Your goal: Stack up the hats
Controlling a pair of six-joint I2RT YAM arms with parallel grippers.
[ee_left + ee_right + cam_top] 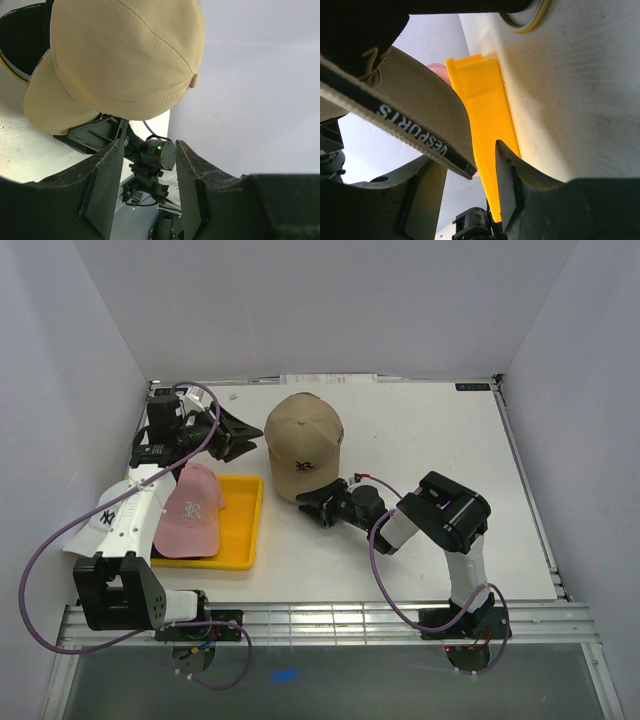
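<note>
My right gripper at tan cap brim, six o'clock: grip unconfirmed. Left gripper released. Seat brim deeper before clenching.

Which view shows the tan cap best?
Top external: the whole tan cap, logo included. Left wrist shows its crown and brim without the logo; right wrist shows only its underside edge and sweatband, close up.

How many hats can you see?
3. A tan hat mid-table, a pink hat in the yellow tray, a white hat by the tray's left side. More may be hidden.
</note>
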